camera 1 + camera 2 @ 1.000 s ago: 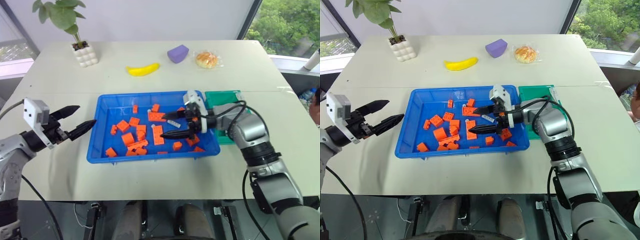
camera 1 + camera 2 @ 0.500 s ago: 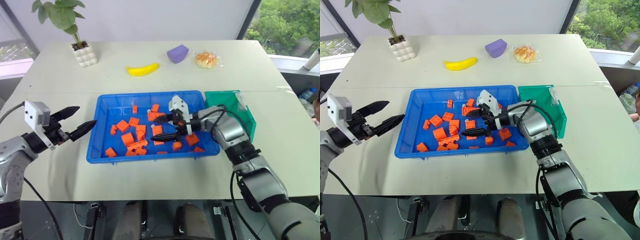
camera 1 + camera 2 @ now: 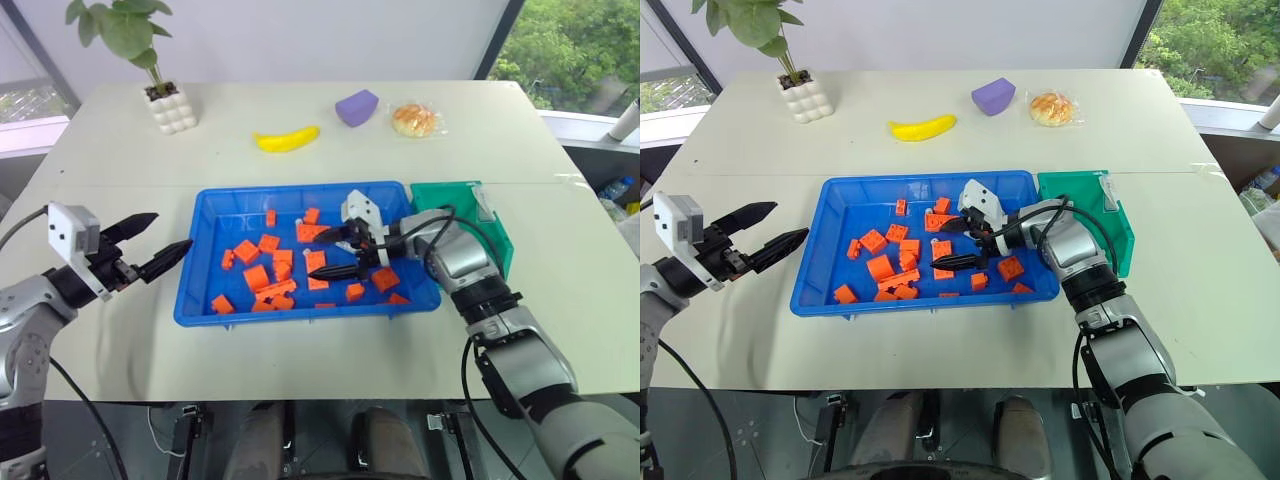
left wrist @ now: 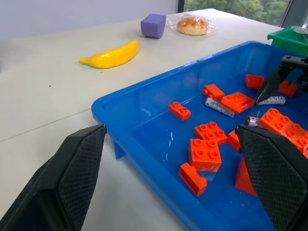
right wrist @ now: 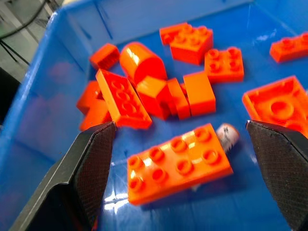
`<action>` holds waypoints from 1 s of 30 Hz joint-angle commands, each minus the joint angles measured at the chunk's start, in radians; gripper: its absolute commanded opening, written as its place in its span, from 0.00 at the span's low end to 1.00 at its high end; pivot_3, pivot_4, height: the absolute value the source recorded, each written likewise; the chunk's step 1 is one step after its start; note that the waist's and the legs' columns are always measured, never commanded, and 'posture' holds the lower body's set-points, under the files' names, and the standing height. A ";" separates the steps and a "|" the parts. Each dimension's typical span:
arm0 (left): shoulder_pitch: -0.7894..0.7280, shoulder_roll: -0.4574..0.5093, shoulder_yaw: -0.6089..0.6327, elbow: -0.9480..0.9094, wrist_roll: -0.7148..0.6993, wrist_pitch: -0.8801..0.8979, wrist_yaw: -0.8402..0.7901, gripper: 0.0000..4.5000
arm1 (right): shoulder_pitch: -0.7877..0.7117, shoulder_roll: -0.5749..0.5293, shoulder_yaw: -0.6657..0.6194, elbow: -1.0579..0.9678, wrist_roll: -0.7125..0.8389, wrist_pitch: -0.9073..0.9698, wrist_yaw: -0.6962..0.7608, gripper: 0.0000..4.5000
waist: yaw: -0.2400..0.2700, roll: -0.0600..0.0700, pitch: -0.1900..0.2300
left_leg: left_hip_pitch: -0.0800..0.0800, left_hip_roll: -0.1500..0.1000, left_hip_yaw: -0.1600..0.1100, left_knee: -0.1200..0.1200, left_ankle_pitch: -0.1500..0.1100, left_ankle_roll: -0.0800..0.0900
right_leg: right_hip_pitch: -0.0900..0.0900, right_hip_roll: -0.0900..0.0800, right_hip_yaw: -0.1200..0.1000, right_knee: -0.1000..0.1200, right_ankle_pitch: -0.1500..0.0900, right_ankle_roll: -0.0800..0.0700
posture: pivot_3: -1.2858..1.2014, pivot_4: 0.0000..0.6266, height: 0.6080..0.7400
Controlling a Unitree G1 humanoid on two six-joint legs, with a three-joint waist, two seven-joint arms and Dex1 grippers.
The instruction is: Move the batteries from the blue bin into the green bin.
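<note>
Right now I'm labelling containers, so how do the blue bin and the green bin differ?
The blue bin is large, shallow and bright blue; the green bin is much smaller, with taller-looking walls, and teal green. The blue bin holds scattered orange bricks and at least one battery; the green bin's inside is partly hidden by the right arm. Both are rectangular plastic, side by side on the table.

The blue bin (image 3: pixel 200 240) is bright blue, and the bricks (image 3: pixel 247 251) in it are orange. The batteries (image 4: pixel 219 107) are silver-grey. The green bin (image 3: pixel 497 243) is teal-green. The banana (image 3: pixel 286 139) is yellow, the block (image 3: pixel 356 107) purple, the worktop (image 3: pixel 560 200) pale beige. Both pincers have black fingers (image 4: pixel 77 168).
</note>
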State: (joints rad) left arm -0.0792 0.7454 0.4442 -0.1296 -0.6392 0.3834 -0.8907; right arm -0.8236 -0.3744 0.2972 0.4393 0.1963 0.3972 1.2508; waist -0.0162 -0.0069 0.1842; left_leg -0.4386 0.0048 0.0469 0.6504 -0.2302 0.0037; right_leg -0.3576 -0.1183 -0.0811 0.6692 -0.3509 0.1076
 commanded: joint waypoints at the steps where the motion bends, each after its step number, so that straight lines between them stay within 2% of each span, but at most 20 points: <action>1: 0.001 0.010 0.025 -0.034 0.001 -0.021 0.001 1.00 | 0.008 -0.021 -0.021 -0.053 0.013 0.040 0.005 0.99 | 0.001 0.000 0.000 | 0.000 0.000 0.000 0.000 0.000 0.000 | 0.000 0.000 0.000 0.000 0.000 0.000 | 0.52 0.24 1.00; 6: 0.008 0.007 0.032 -0.038 0.001 -0.024 0.010 1.00 | 0.035 -0.071 -0.052 -0.245 0.073 0.172 0.014 0.99 | 0.002 0.000 0.000 | 0.000 0.000 0.000 0.000 0.000 0.000 | 0.000 0.000 0.000 0.000 0.000 0.000 | 0.52 0.24 1.00; 10: 0.003 -0.001 0.021 -0.032 0.004 -0.031 0.013 1.00 | 0.053 -0.092 -0.049 -0.301 0.080 0.202 0.000 0.99 | 0.002 0.000 0.000 | 0.000 0.000 0.000 0.000 0.000 0.000 | 0.000 0.000 0.000 0.000 0.000 0.000 | 0.52 0.24 1.00; 30: -0.017 -0.001 0.016 -0.018 0.022 -0.045 0.016 1.00 | 0.044 0.008 -0.021 -0.100 0.015 0.104 -0.066 0.99 | 0.003 -0.001 0.000 | 0.000 0.000 0.000 0.000 0.000 0.000 | 0.000 0.000 0.000 0.000 0.000 0.000 | 0.52 0.24 1.00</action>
State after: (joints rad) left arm -0.0927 0.7382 0.4332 -0.1254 -0.6185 0.3609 -0.8791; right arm -0.7683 -0.3700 0.2750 0.3287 0.2109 0.5130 1.1874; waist -0.0134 -0.0076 0.1838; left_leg -0.4386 0.0048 0.0467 0.6504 -0.2303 0.0037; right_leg -0.3571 -0.1183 -0.0812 0.6690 -0.3509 0.1076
